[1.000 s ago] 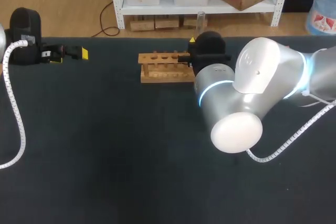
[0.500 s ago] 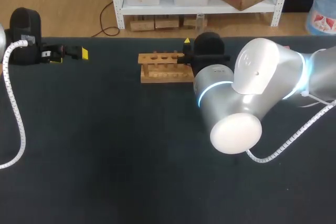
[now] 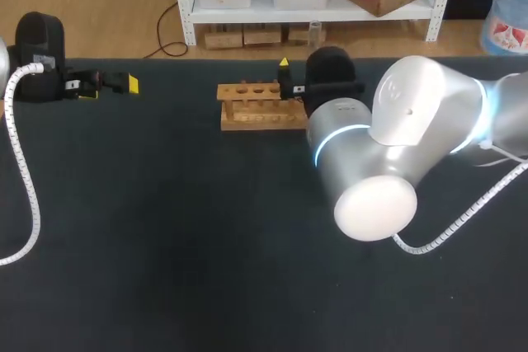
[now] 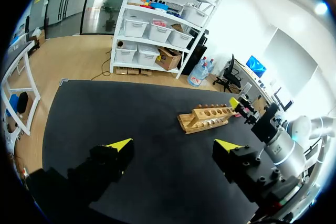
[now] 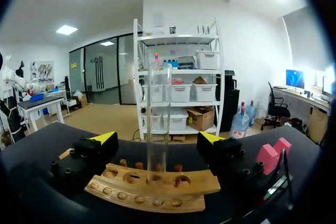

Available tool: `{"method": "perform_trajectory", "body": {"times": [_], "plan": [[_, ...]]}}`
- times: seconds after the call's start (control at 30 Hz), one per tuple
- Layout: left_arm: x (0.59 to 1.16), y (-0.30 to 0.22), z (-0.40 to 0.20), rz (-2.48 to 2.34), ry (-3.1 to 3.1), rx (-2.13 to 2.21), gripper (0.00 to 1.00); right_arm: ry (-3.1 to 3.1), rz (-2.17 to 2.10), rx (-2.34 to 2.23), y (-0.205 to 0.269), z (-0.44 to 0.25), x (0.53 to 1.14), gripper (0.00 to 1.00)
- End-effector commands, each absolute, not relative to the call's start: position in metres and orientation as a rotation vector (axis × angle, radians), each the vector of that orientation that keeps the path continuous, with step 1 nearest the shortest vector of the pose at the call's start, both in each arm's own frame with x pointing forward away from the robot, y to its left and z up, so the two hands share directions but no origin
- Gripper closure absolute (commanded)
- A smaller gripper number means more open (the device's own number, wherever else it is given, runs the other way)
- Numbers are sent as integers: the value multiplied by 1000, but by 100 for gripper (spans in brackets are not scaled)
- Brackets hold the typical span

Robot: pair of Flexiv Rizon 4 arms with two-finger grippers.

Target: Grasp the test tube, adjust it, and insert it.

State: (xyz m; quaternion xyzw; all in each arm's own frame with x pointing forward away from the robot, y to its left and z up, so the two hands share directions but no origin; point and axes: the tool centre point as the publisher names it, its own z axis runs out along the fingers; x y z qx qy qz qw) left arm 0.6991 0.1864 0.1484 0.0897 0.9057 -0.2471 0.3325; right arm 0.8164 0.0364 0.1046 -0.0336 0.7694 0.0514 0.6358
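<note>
A clear test tube point(image 5: 158, 114) stands upright in a back-row hole of the wooden rack point(image 5: 152, 184). My right gripper point(image 5: 157, 140) is open around it, with a yellow-tipped finger clear of the glass on each side. In the head view the rack point(image 3: 260, 106) sits at the table's far middle. The right gripper point(image 3: 287, 80) is at its right end and its wrist hides most of the tube. My left gripper point(image 4: 173, 148) is open and empty, far off at the table's far left point(image 3: 115, 83). From there it faces the rack point(image 4: 207, 119).
The bulky elbow of my right arm point(image 3: 371, 171) hangs over the right middle of the dark table point(image 3: 165, 228). A white cable point(image 3: 21, 162) from my left arm loops over the table's left side.
My right gripper's fingers have spread apart and let go of the test tube, which stays standing in the rack. The left arm has not moved.
</note>
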Motion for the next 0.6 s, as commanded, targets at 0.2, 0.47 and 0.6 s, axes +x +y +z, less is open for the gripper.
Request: {"method": "perform_trajectory", "body": {"times": [0.2,0.47,0.6], "plan": [[700,185,150,-637,2373,231,0,1744,314,-309,20,118,784,0],[700,185,150,-637,2373,231,0,1814,390,-385,1,117,772,0],[700,185,150,-637,2373,231,0,1824,388,-402,-4,116,772,0]]}}
